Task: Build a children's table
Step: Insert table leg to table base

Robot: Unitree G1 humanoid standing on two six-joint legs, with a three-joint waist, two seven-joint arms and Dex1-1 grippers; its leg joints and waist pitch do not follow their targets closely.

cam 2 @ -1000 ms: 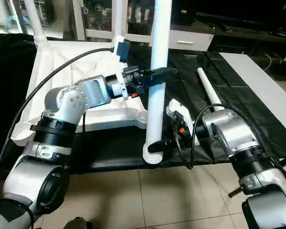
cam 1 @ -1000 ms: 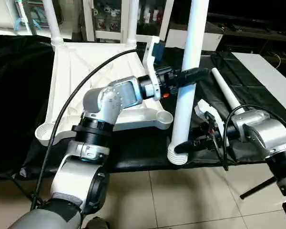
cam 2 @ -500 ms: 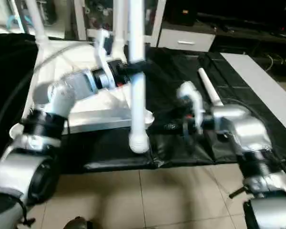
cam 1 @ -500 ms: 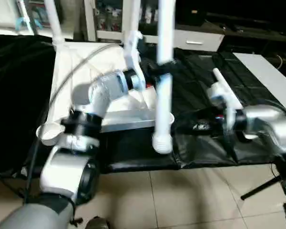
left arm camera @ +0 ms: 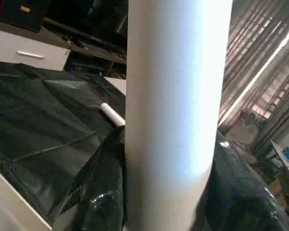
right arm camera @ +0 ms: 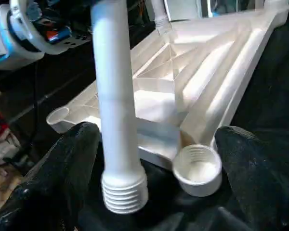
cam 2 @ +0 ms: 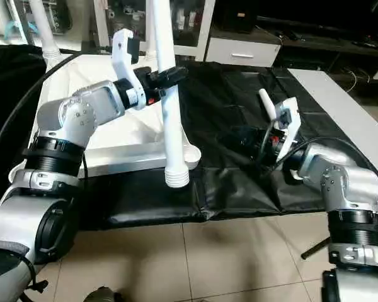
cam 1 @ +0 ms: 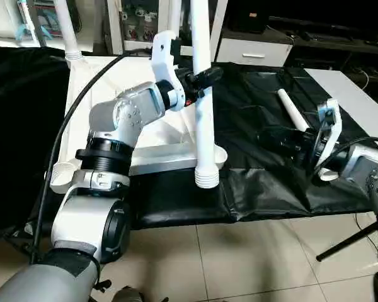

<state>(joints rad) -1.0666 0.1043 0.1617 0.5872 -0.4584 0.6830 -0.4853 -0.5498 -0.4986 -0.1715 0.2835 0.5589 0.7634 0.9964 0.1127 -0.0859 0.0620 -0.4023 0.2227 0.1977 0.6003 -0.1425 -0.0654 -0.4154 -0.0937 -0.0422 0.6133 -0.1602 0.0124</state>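
Tabletop (cam 1: 107, 94) lies underside up; left gripper (cam 1: 205, 77) clamps an upright leg (cam 1: 203, 119), threaded end hanging beside a corner socket (right arm camera: 198, 169). Right gripper (right arm camera: 154, 159) stands spread, holding nothing.

Black crinkled sheet (cam 1: 252, 182), beige tiled floor (cam 1: 239, 264), glass-doored cabinet (cam 1: 135, 25)

A desk under black sheeting (cam 1: 252, 189) carries the upturned white tabletop (cam 1: 101, 94) at left and a loose leg (cam 1: 292, 108) at right.

Silver forearms (cam 1: 129, 113), black joint rings, white wrist camera mounts (cam 1: 165, 53), black cables, black fingers (right arm camera: 82, 149).
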